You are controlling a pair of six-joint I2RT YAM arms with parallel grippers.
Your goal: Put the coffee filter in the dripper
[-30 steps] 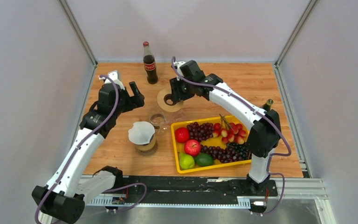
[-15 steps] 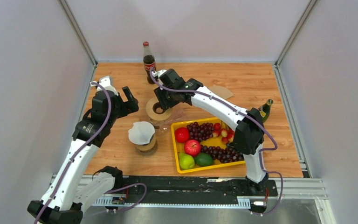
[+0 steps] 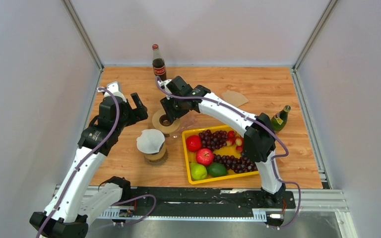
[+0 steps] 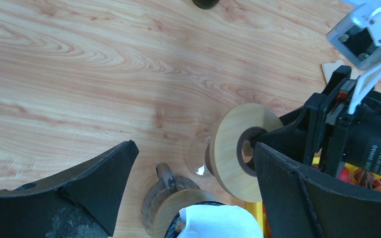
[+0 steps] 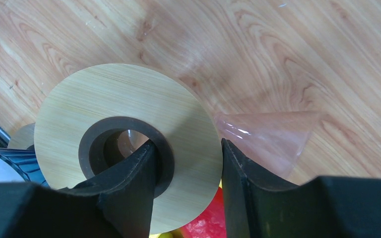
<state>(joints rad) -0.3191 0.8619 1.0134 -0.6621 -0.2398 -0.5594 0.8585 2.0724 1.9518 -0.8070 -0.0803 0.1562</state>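
Observation:
A wooden disc with a dark hole hangs tilted above the table in my right gripper [image 3: 171, 113]. In the right wrist view the gripper [image 5: 187, 148] is shut on the disc [image 5: 124, 114], one finger through the hole and one outside the rim. A white paper filter [image 3: 150, 140] sits in the dark ribbed dripper on top of a glass mug [image 3: 156, 154] just front-left of the disc. My left gripper [image 3: 138, 106] is open and empty, left of the disc; its wrist view shows the disc [image 4: 233, 148] and the filter [image 4: 221, 222] between its open fingers.
A brown paper filter [image 3: 234, 97] lies flat at the back right. A yellow tray [image 3: 228, 177] of fruit stands right of the mug. A cola bottle [image 3: 158, 67] stands at the back, a green bottle [image 3: 279, 119] at the right.
My right gripper has carried the wooden disc left and nearer, down beside the mug. My left arm drew back slightly to the left, then stayed still.

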